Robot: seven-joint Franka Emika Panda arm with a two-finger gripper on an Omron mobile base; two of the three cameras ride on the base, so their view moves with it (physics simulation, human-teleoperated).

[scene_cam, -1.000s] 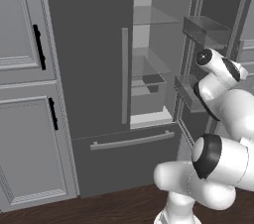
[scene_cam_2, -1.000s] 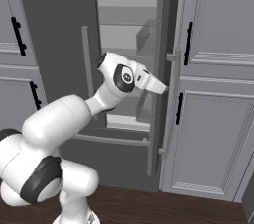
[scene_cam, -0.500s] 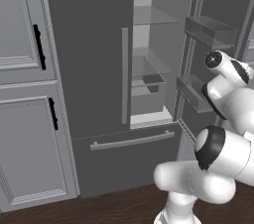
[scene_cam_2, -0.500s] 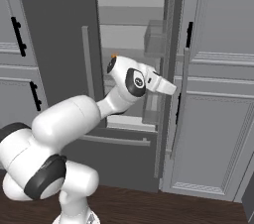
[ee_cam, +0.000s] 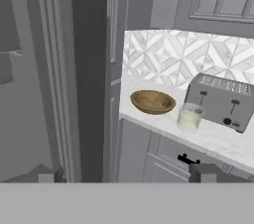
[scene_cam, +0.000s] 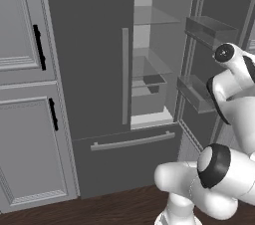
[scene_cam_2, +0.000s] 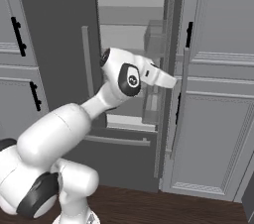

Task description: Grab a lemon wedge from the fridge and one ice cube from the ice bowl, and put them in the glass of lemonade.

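My claw (ee_cam: 124, 173) hung wide and empty beside the fridge (scene_cam: 94, 69); the ice bowl (ee_cam: 153, 102) sat left of the glass of lemonade (ee_cam: 190, 118).

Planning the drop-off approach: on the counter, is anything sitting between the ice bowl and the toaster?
Yes. In the hand view the glass of lemonade stands between the ice bowl and the toaster, just in front of the toaster.

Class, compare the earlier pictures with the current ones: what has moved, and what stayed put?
The arm's hand swung rightward, away from the open fridge interior toward its door edge. The pincer gripped and released nothing. The fridge door and its shelves swung slightly further open.
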